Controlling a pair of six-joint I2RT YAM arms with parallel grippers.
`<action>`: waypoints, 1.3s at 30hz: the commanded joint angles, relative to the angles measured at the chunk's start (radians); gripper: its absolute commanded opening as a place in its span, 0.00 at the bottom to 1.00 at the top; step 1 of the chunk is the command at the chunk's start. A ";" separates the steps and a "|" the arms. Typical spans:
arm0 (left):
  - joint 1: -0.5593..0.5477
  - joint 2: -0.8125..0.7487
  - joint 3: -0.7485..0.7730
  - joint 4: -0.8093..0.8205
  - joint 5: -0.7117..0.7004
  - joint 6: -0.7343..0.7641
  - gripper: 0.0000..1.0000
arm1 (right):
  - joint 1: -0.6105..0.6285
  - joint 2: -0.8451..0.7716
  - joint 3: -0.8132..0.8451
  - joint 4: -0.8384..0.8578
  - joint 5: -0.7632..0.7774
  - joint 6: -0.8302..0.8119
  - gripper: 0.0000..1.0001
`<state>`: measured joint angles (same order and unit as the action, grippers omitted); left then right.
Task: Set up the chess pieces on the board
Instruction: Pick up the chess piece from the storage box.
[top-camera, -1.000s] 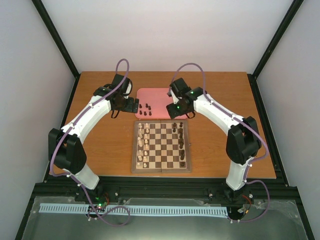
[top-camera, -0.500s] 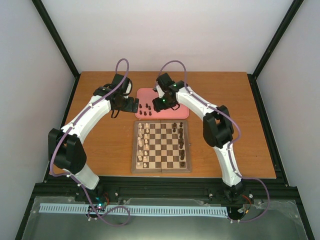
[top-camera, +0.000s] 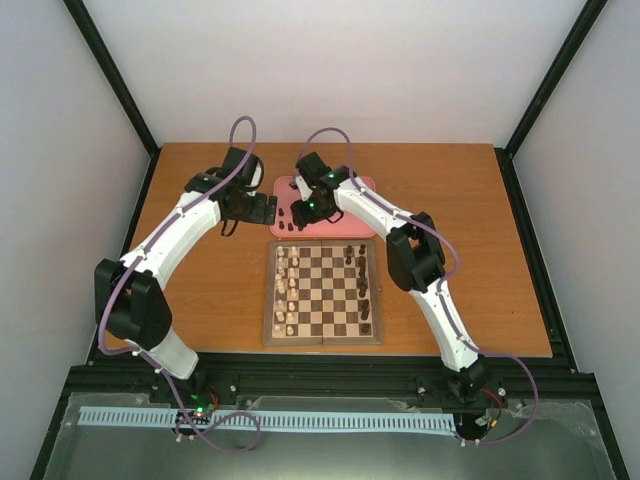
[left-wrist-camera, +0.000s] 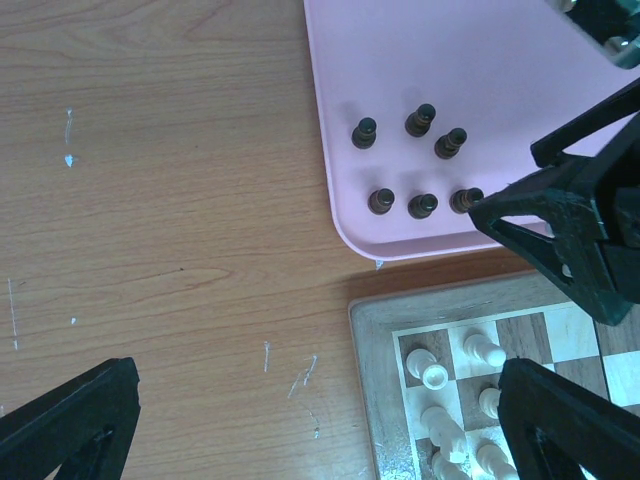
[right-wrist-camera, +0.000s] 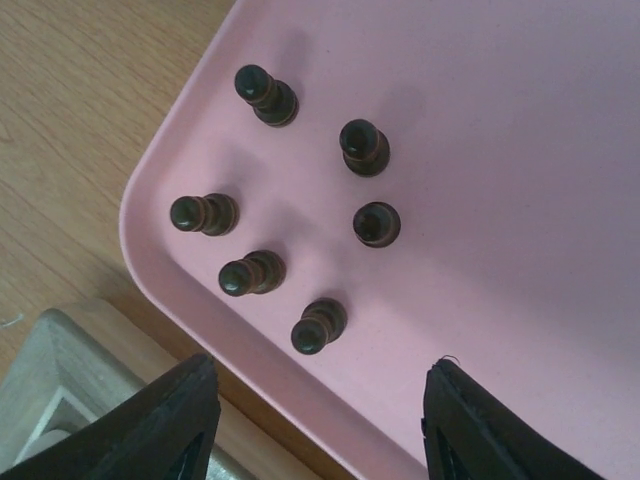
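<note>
Six dark pawns stand on the pink tray; they also show in the left wrist view and from above. My right gripper is open and empty, hovering just above the pawns at the tray's near left corner. My left gripper is open and empty over the table, left of the tray and above the board's far left corner. The board lies in front of the tray, with several dark pieces along its right side.
Cream-white pieces fill the board's left columns and show in the left wrist view. The right gripper's black fingers reach in over the tray's near edge. The board's corner lies just below the tray.
My right arm has swung left across the tray and now hangs over the pawns. The left arm has not moved.
</note>
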<state>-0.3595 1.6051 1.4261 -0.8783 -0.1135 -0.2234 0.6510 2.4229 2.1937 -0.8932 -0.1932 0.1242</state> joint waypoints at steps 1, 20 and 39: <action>-0.007 -0.036 0.032 -0.008 -0.013 -0.007 1.00 | 0.001 0.052 0.044 -0.005 -0.013 0.009 0.56; -0.007 -0.033 0.027 -0.004 -0.010 -0.008 1.00 | 0.001 0.129 0.107 -0.007 -0.029 0.015 0.39; -0.007 -0.044 0.016 -0.002 -0.005 -0.007 1.00 | 0.000 0.136 0.139 -0.031 -0.004 0.022 0.04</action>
<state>-0.3595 1.5959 1.4261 -0.8799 -0.1162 -0.2237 0.6506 2.5557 2.3039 -0.9028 -0.2188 0.1497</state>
